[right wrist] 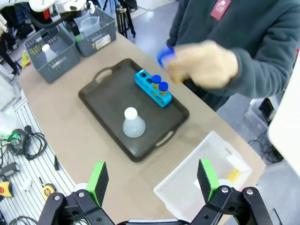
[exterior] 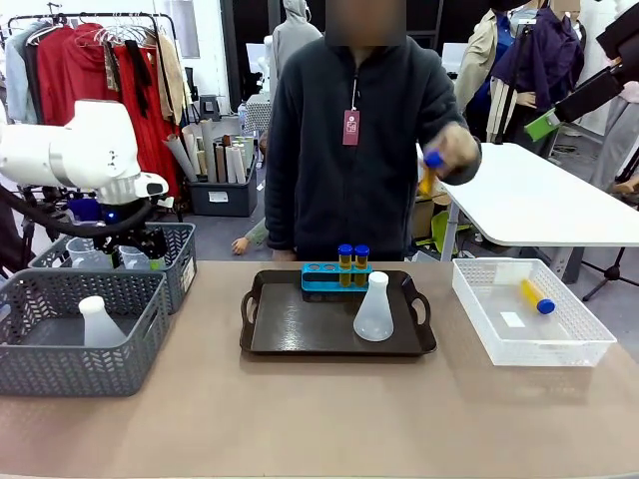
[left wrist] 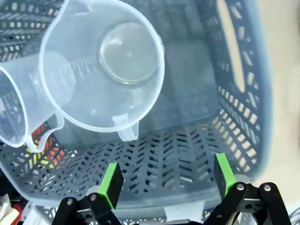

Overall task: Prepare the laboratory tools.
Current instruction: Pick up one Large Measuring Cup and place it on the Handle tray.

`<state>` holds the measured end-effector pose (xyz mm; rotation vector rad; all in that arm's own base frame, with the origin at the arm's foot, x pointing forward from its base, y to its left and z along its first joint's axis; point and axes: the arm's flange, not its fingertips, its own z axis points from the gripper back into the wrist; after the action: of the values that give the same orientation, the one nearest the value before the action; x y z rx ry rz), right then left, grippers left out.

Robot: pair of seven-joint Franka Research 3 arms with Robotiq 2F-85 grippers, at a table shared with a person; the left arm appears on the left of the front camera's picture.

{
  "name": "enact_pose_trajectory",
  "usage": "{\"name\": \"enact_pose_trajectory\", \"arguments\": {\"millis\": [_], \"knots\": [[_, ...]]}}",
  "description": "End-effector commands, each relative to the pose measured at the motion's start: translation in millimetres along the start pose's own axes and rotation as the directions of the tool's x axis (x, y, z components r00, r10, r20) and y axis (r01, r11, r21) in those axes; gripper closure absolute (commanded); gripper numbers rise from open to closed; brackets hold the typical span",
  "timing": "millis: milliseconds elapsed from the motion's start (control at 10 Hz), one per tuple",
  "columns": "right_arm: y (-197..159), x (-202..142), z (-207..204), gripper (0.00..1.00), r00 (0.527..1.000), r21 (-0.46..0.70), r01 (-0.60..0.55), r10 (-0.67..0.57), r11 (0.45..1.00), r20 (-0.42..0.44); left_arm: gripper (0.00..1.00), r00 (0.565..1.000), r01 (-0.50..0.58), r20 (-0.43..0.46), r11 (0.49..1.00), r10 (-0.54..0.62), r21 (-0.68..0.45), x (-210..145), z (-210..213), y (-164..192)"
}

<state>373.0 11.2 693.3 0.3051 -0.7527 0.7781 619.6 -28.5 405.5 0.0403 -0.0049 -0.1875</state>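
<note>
In the left wrist view my left gripper (left wrist: 168,178) hangs open over a grey basket (left wrist: 243,93). In that basket stands a clear graduated beaker (left wrist: 103,70), with a second beaker (left wrist: 14,108) beside it. The front view shows the left gripper (exterior: 140,244) at the back basket (exterior: 180,261). Two blue-capped amber tubes (exterior: 352,261) stand in a blue rack (exterior: 321,279) on the dark tray (exterior: 290,334), next to a white flask (exterior: 374,309). The person's hand holds another tube (exterior: 432,170). My right gripper (right wrist: 152,180) is open, high above the table.
A second flask (exterior: 98,321) stands in the front grey basket (exterior: 80,369). The white mesh bin (exterior: 579,344) at the right holds one tube (exterior: 537,296). The person stands behind the tray. A white table (exterior: 539,200) is at the back right.
</note>
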Motion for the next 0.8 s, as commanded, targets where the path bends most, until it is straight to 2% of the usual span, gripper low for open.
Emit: {"name": "enact_pose_trajectory", "arguments": {"millis": [0,200,400,700], "knots": [[-0.1,0.6,0.9,0.0,1.0,0.014,-0.005,0.005,1.0,0.01,0.0,0.997,-0.072,0.031,0.997,0.071,0.011,0.6,-16.4,3.3],[-0.1,0.6,0.9,0.0,1.0,0.014,-0.005,0.005,1.0,0.01,0.0,0.997,-0.071,0.037,0.997,0.071,0.008,4.8,-23.0,5.7],[-0.1,0.6,0.9,0.0,1.0,0.014,-0.005,0.005,1.0,0.01,0.39,0.991,-0.107,0.077,0.994,0.106,0.009,4.4,-22.8,7.4],[-0.1,0.6,0.9,0.0,1.0,0.014,-0.005,0.005,1.0,0.01,0.97,0.99,-0.113,0.089,0.993,0.11,0.028,2.4,-17.7,10.8]]}}
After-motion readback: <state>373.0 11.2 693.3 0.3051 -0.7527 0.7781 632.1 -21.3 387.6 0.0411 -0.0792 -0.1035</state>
